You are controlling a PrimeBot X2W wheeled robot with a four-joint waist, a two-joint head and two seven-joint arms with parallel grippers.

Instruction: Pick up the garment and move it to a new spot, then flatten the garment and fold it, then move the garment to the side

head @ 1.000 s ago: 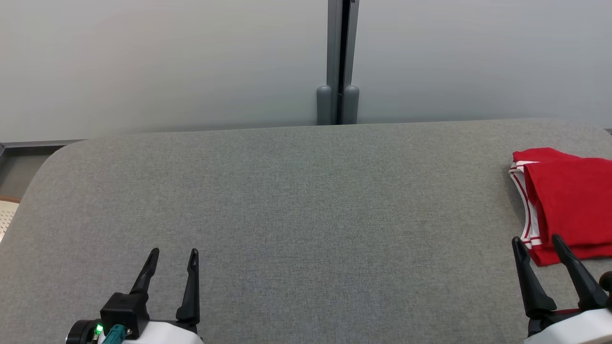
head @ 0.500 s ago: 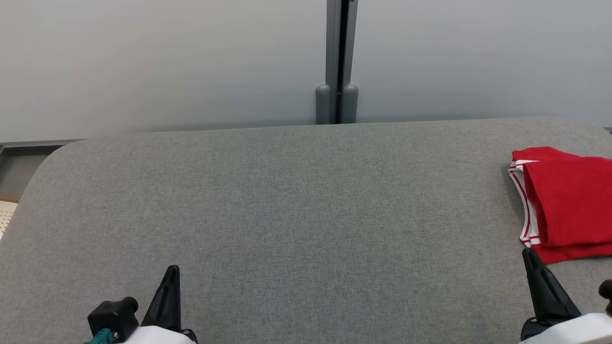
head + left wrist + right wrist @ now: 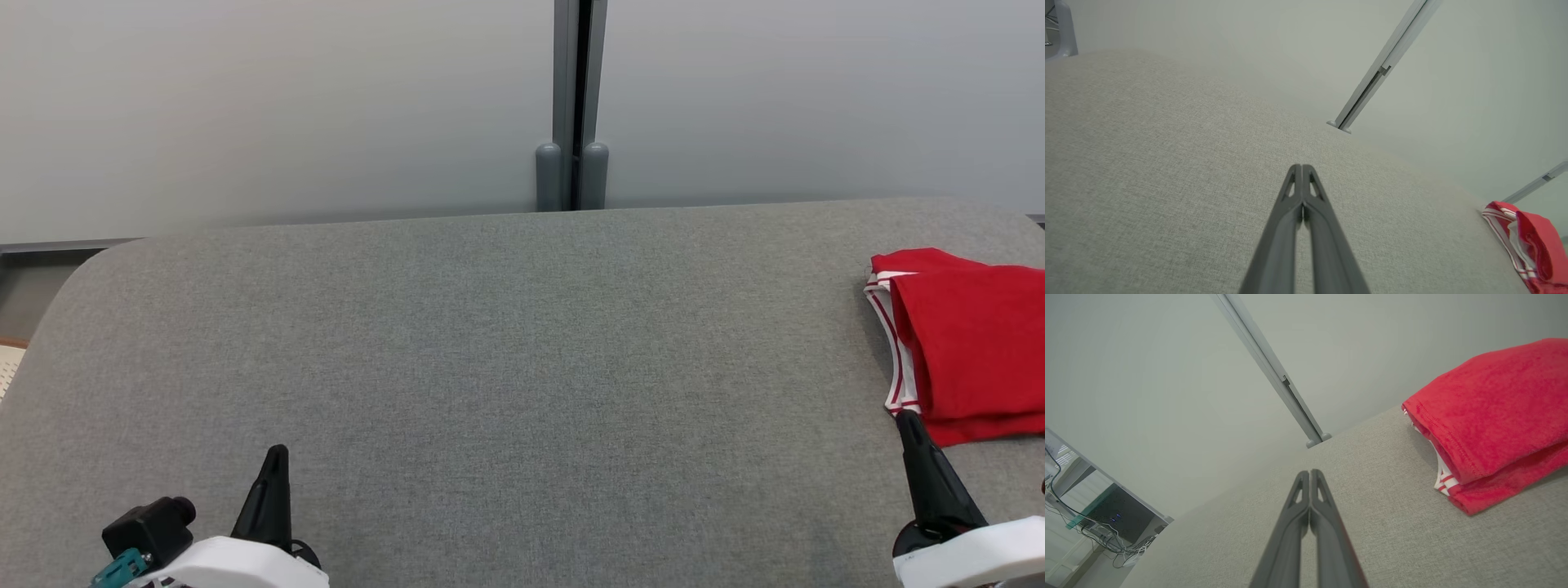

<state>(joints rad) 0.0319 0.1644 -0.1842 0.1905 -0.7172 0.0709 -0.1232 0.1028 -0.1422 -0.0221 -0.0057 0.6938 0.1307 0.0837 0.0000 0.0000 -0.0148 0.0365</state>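
One folded garment [image 3: 971,343]; left hand [image 3: 1301,169], right hand [image 3: 1310,474] both closed.

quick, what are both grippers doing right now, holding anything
Left gripper: closed, holding nothing.
Right gripper: closed, holding nothing; the red garment lies apart from it.

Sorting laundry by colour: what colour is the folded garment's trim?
Trim: white with red stripes, clearest in the head view.

Head view: looks from high, forward and down across grey padded surface [image 3: 490,343]; jaws at bottom edge. Wrist views: sit low, close, look along own jaws toward wall post [image 3: 1367,90]. Share with head view: post, surface, red garment [image 3: 1494,416] right of jaws.
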